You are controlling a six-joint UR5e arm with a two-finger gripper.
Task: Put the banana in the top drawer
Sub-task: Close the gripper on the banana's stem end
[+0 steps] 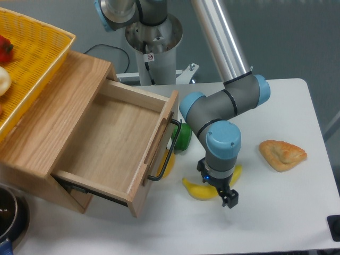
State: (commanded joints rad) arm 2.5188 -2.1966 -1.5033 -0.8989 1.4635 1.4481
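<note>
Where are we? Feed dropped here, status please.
Pincer over banana's middle, grip unclear. Banana on table, top drawer open, empty. Green item beside drawer handle.

Banana (195,190) lies right of top drawer (114,143)

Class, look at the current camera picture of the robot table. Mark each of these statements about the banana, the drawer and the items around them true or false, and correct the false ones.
1. The top drawer is pulled open with nothing in it. True.
2. The banana already lies inside the drawer. False: it lies on the white table, in front of the drawer's handle side.
3. The gripper is over the middle of the banana. True.
4. The pastry touches the banana. False: it lies apart, to the banana's right in the picture.
5. A green object sits by the black drawer handle. True.
</note>
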